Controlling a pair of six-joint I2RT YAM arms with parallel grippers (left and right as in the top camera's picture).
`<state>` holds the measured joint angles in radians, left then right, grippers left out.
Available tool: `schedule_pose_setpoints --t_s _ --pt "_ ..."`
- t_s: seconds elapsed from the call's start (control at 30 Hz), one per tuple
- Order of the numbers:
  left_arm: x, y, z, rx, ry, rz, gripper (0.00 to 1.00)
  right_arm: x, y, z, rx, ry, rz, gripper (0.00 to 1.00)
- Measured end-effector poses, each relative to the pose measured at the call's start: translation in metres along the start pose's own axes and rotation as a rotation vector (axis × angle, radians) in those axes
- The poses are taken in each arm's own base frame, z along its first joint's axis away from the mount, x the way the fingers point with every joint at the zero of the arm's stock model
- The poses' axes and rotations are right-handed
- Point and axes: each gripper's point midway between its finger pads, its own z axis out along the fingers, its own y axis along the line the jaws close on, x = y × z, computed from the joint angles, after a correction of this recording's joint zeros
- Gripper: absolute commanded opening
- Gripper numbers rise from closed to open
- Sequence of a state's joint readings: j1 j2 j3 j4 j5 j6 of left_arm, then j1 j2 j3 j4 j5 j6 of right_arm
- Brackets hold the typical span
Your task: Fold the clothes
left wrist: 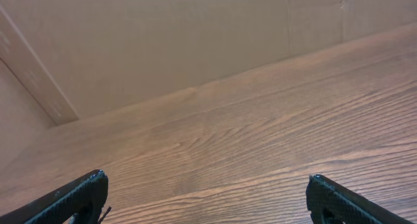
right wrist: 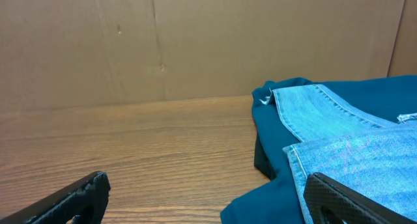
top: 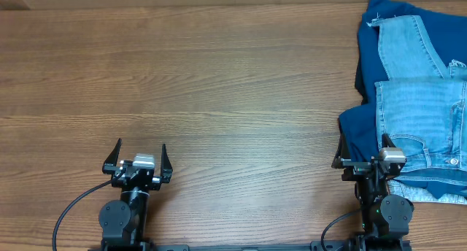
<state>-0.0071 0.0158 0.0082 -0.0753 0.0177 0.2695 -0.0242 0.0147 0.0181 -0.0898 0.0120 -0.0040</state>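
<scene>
A: Where are the jeans (top: 417, 105)?

B: On top of the dark blue garment (top: 359, 127). The light denim lies across it in overlapping layers. One narrow length runs towards the garment's far end, and a broader panel with stitched seams sits nearer the arms. The dark cloth shows as a border along the denim's left side and at the far end.

A: Is the whole pair visible?

B: No. The overhead view cuts off both the denim and the garment under it at the picture's edge, so I cannot tell how far they extend.

A: What about the right end effector (top: 363, 149)?

B: It hangs at the garment's near left corner, with one finger over the light denim and the other at the dark cloth's edge. The fingers are spread wide and nothing is between them. Its wrist camera sees blue fabric and denim just beyond the fingertip on that side.

A: And the left end effector (top: 140, 152)?

B: It is well apart from the garment, across a long stretch of bare wooden worktop (top: 219, 76). It is also spread fully and holds nothing. Its wrist camera shows only wood grain and a cardboard wall (left wrist: 163, 42), and none of the garment.
</scene>
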Motion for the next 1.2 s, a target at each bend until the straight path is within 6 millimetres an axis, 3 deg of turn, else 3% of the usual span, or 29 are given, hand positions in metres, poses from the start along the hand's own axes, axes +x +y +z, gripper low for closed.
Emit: schedule_pose_setpoints --t_s 0.4,0.47,0.57,0.8,0.93,1.1,1.2 --pt "0.000 0.000 0.000 0.000 0.000 0.000 1.00 0.001 0.000 0.000 0.000 0.003 0.004 1.00" --pt "0.000 0.000 0.000 0.000 0.000 -0.002 1.00 0.012 -0.002 0.000 0.010 0.051 0.014 1.00" --pt "0.000 0.001 0.000 -0.004 0.001 -0.108 1.00 0.014 -0.006 -0.004 0.040 0.095 0.037 1.00" --pt "0.000 0.004 -0.003 -0.020 0.027 -0.378 1.00 -0.030 -0.013 -0.014 0.105 0.157 0.109 1.00" --pt "-0.030 0.015 -0.012 -0.036 0.030 -0.423 1.00 -0.046 -0.014 -0.007 0.139 0.293 0.130 1.00" --pt "-0.068 0.026 -0.014 -0.039 0.093 -0.432 1.00 -0.049 -0.014 0.005 0.176 0.527 0.130 1.00" --pt "-0.077 0.029 -0.009 -0.034 0.200 -0.434 1.00 -0.047 -0.015 0.007 0.192 0.636 0.127 1.00"
